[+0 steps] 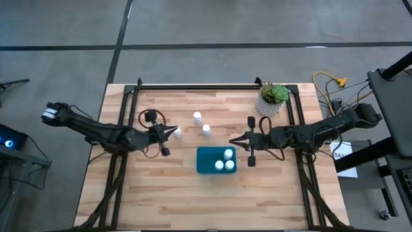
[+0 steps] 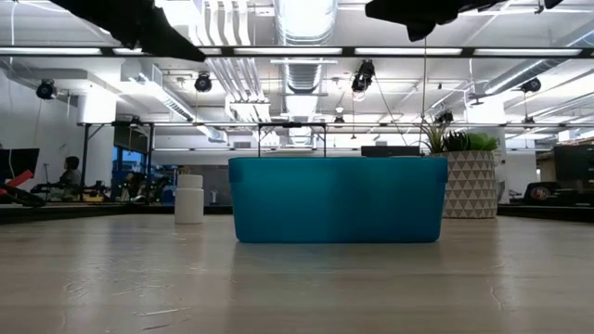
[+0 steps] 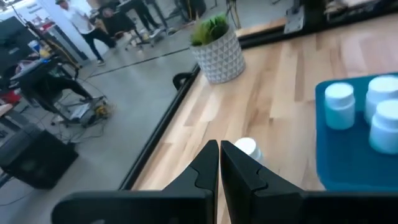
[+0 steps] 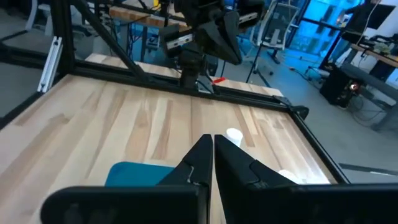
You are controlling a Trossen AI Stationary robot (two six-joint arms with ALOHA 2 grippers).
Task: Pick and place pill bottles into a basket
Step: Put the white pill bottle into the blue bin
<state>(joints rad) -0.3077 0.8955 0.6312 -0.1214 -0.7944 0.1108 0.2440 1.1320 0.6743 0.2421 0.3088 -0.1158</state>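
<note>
High view shows your left gripper (image 1: 175,131) pinched closed and empty, just beside a pill bottle (image 1: 177,132) at the basket's (image 1: 207,161) ten o'clock. Descend with the fingers closed like that and you'll likely knock the bottle over (it looks light, with a narrow base). Your right gripper (image 1: 233,142) waits at the basket's two o'clock, also closed, holding nothing. Three white, round-capped bottles (image 1: 224,161) stand inside the teal basket; three remain on the counter (image 1: 161,193).
</note>
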